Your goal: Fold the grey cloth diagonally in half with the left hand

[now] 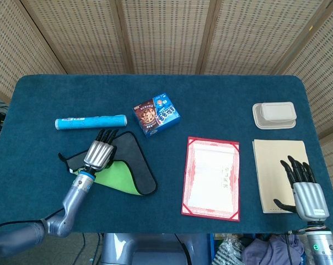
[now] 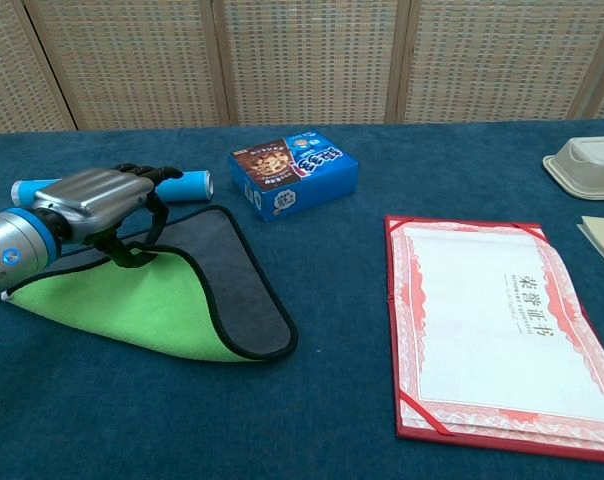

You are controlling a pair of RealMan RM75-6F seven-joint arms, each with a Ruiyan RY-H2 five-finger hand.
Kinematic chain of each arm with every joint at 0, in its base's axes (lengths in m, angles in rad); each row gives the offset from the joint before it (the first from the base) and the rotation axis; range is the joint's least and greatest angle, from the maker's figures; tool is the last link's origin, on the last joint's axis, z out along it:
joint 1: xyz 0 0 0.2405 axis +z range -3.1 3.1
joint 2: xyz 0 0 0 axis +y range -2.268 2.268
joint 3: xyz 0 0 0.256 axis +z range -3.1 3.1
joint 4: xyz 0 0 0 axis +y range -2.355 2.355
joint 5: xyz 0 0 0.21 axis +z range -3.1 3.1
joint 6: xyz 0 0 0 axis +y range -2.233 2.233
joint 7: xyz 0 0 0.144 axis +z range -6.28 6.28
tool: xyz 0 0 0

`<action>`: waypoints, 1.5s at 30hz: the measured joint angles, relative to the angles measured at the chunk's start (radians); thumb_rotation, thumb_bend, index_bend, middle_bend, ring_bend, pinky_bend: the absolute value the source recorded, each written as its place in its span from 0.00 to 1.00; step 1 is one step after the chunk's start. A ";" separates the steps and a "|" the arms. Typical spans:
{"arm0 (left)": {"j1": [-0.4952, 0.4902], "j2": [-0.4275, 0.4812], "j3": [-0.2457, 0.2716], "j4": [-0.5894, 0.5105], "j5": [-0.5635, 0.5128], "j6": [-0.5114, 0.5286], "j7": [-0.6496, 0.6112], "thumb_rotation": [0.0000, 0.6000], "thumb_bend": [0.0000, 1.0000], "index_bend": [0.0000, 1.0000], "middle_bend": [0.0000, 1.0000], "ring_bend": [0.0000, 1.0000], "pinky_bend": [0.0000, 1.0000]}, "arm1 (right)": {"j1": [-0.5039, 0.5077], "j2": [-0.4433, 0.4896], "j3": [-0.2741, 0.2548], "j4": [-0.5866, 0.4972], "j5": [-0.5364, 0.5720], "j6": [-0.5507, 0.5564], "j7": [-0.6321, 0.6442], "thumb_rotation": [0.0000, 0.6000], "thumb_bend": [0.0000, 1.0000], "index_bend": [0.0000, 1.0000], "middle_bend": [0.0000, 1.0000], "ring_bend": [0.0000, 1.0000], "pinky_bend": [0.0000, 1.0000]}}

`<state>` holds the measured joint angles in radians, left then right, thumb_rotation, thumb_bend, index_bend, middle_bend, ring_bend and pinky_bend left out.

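Carrying a pinched corner of the grey cloth (image 2: 237, 300) across the cloth's own body, the left robot hand (image 2: 107, 205) sits over the upper left part of the cloth, near the blue tube (image 1: 90, 121). The cloth lies on the left part of the counter (image 1: 210, 99), its green underside (image 2: 132, 310) turned up over much of the grey face.

Risks noted:
- The grip looks shallow, a thumb-and-finger pinch on an edge. Judged likely to slip if the hand lifts or pulls sharply, letting the flap fall back.
- The raised corner is heading toward the far corner; releasing off that line would give a skewed fold rather than a clean diagonal.
- Dragging rather than lifting could slide the whole cloth toward the tube or the cookie box (image 1: 157, 114).
- Fingers close to the tube could nudge it into rolling.

The right robot hand (image 1: 304, 185) rests open and empty over the beige folder (image 1: 277, 165), well apart.
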<state>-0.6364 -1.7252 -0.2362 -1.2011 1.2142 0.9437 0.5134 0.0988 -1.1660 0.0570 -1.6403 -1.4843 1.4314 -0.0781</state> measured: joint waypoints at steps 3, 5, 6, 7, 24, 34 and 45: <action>-0.017 -0.015 -0.006 0.029 -0.013 -0.007 -0.007 1.00 0.39 0.67 0.00 0.00 0.00 | 0.002 -0.003 -0.001 0.002 0.000 -0.005 -0.001 1.00 0.00 0.00 0.00 0.00 0.00; -0.031 -0.024 -0.010 0.047 -0.018 -0.012 -0.009 1.00 0.39 0.67 0.00 0.00 0.00 | 0.004 -0.005 -0.002 0.005 0.002 -0.008 -0.002 1.00 0.00 0.00 0.00 0.00 0.00; -0.038 -0.029 -0.012 0.056 -0.020 -0.014 -0.011 1.00 0.39 0.67 0.00 0.00 0.00 | 0.004 -0.005 -0.002 0.006 0.002 -0.009 -0.003 1.00 0.00 0.00 0.00 0.00 0.00; -0.048 -0.034 -0.014 0.065 -0.022 -0.015 -0.012 1.00 0.39 0.67 0.00 0.00 0.00 | 0.005 -0.006 -0.002 0.007 0.003 -0.010 -0.003 1.00 0.00 0.00 0.00 0.00 0.00; -0.139 -0.078 -0.040 0.155 -0.038 -0.026 -0.026 1.00 0.39 0.67 0.00 0.00 0.00 | 0.012 -0.014 -0.002 0.015 0.012 -0.025 -0.004 1.00 0.00 0.00 0.00 0.00 0.00; -0.178 -0.106 -0.057 0.219 -0.087 -0.047 -0.004 1.00 0.39 0.67 0.00 0.00 0.00 | 0.014 -0.014 -0.002 0.018 0.018 -0.032 0.003 1.00 0.00 0.00 0.00 0.00 0.00; -0.221 -0.175 -0.077 0.306 -0.141 -0.073 -0.009 1.00 0.39 0.67 0.00 0.00 0.00 | 0.016 -0.016 -0.005 0.017 0.015 -0.033 0.001 1.00 0.00 0.00 0.00 0.00 0.00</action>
<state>-0.8570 -1.9005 -0.3129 -0.8946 1.0733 0.8704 0.5042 0.1145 -1.1824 0.0515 -1.6231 -1.4694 1.3985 -0.0775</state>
